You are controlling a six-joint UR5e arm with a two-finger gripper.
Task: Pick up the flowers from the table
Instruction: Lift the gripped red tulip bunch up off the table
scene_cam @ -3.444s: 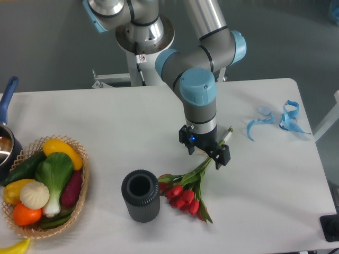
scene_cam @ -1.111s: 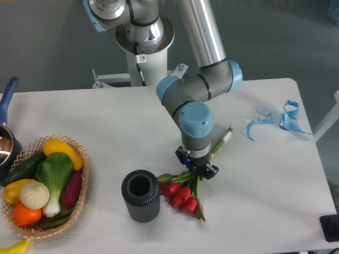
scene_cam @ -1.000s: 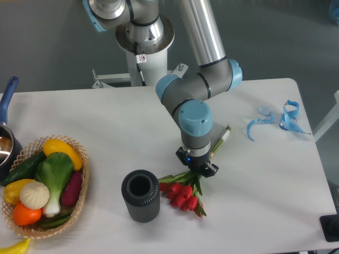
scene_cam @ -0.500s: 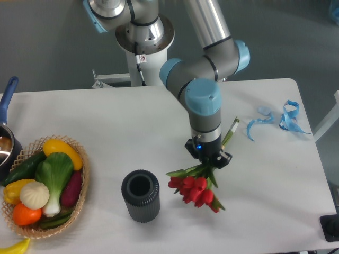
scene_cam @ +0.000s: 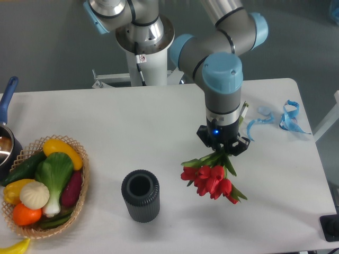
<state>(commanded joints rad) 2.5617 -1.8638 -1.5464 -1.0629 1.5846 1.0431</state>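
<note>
**Pincer holds tulips above surface**

Pincer (scene_cam: 223,148) is clamped on the green stems of the flowers (scene_cam: 211,179), red heads hanging down and toward the camera, stem ends poking up behind the wrist. The bunch looks lifted off the white surface (scene_cam: 132,121); contact with it cannot be confirmed from this single view. Dark ribbed vase (scene_cam: 140,195) stands upright to the left of the blooms, apart from them, mouth open and unblocked. Wicker basket (scene_cam: 79,180) at far left holds vegetables: yellow pepper, green cucumber, bok choy, purple eggplant, orange, white garlic-like bulb. Blue-handled pot (scene_cam: 7,132) at the left edge, partly cut off. Curled blue ribbons (scene_cam: 280,119) lie on the surface right of the arm, well apart from the flowers.
</note>
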